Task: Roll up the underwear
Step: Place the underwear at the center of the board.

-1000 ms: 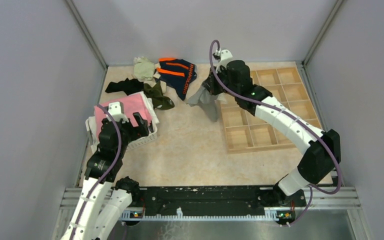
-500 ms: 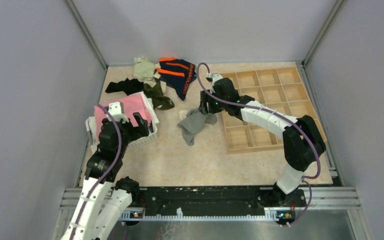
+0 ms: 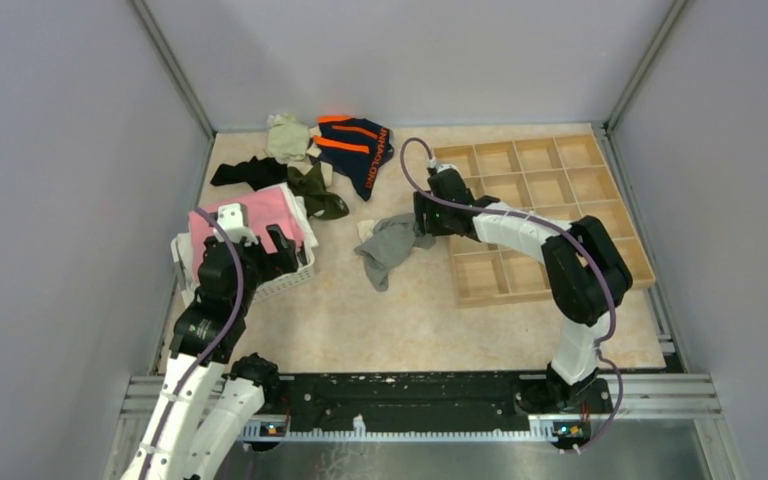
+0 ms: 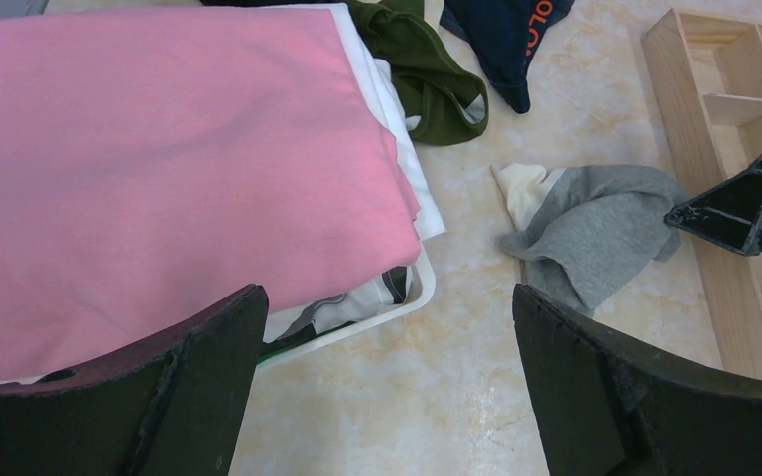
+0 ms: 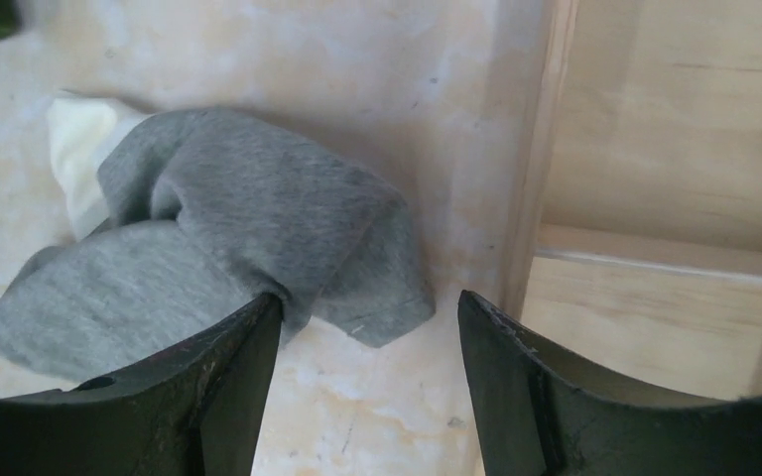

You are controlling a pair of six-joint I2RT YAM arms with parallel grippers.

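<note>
The grey underwear lies crumpled on the table, just left of the wooden tray. My right gripper hangs low over its right end, open. In the right wrist view the grey underwear touches the left finger, and part of it reaches in between the jaws of the right gripper, with bare table beyond it. Navy underwear with orange stripes, an olive green pair and a dark pair lie at the back left. My left gripper is open over the basket's edge, holding nothing.
A white basket at the left holds a folded pink cloth on other laundry. The wooden tray has several compartments and fills the right side. A pale cloth lies at the back. Grey walls close in three sides.
The right arm brought the grey underwear down from the back onto the table beside the tray, then opened and let go. The left arm has not moved.
</note>
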